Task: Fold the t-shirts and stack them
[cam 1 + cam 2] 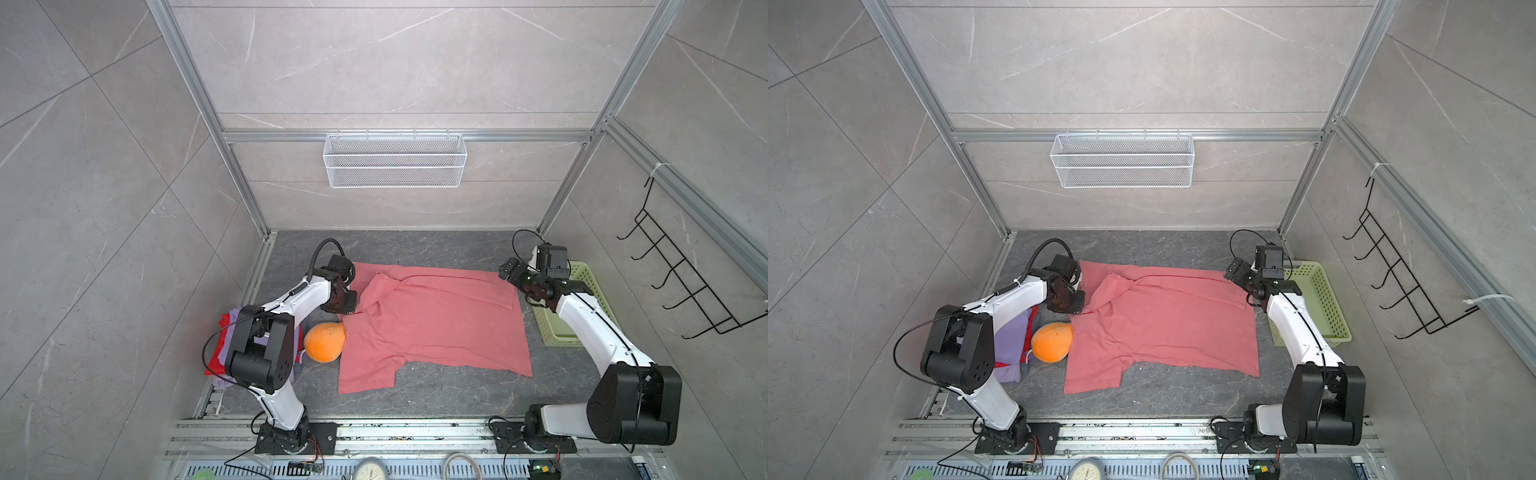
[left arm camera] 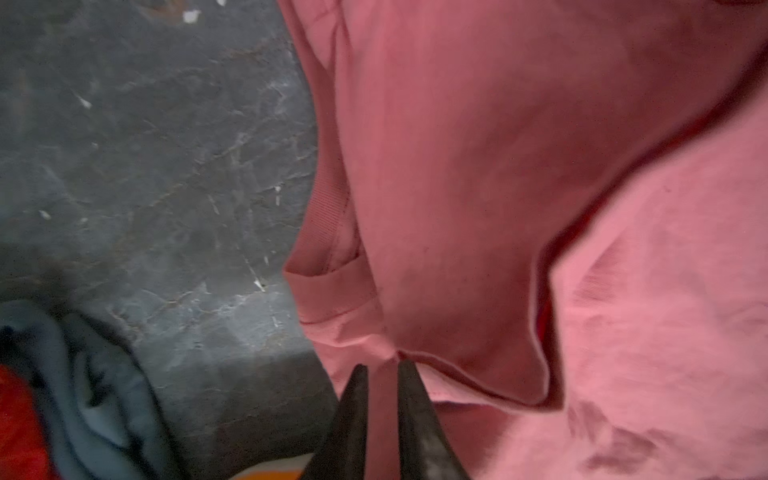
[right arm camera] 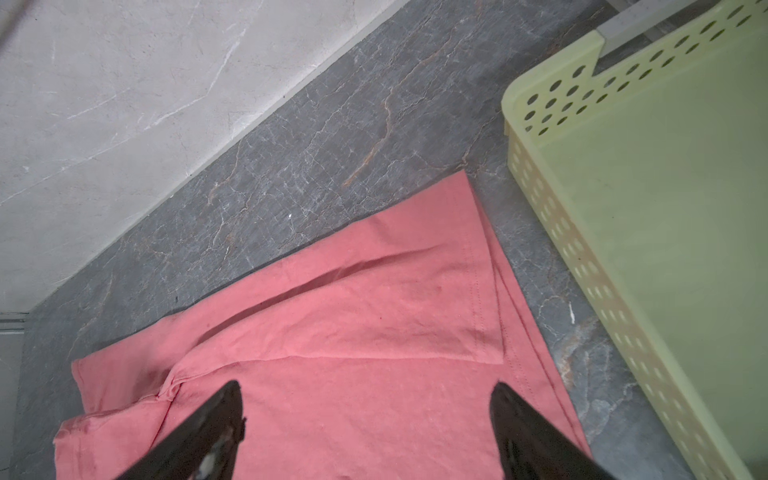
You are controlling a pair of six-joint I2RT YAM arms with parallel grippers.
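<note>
Salmon-pink t-shirt (image 1: 436,328): lies spread in the middle of the dark marbled table (image 1: 415,249), collar end toward the left arm, hem toward the right arm.
Fold: the far side is turned over onto the body; the near sleeve lies flat and spread out.
Left claw (image 2: 383,370): down at the collar end of the shirt in both top views. The wrist view shows its fingers (image 2: 409,399) a narrow gap apart with pink cloth in the gap. Whether that cloth is pinched, I cannot tell.
Right claw (image 3: 365,385): fingers spread wide, empty, above the shirt's far hem corner.
Other t-shirts: a lavender t-shirt (image 1: 1013,336) and a red t-shirt (image 1: 214,361) lie piled at the table's left edge, partly hidden under the left arm.
Orange plush toy (image 1: 324,343): between that pile and the pink shirt, touching the shirt's edge.
Pale green basket (image 3: 540,95): at the table's right edge, just beside the hem, partly behind the right arm.
</note>
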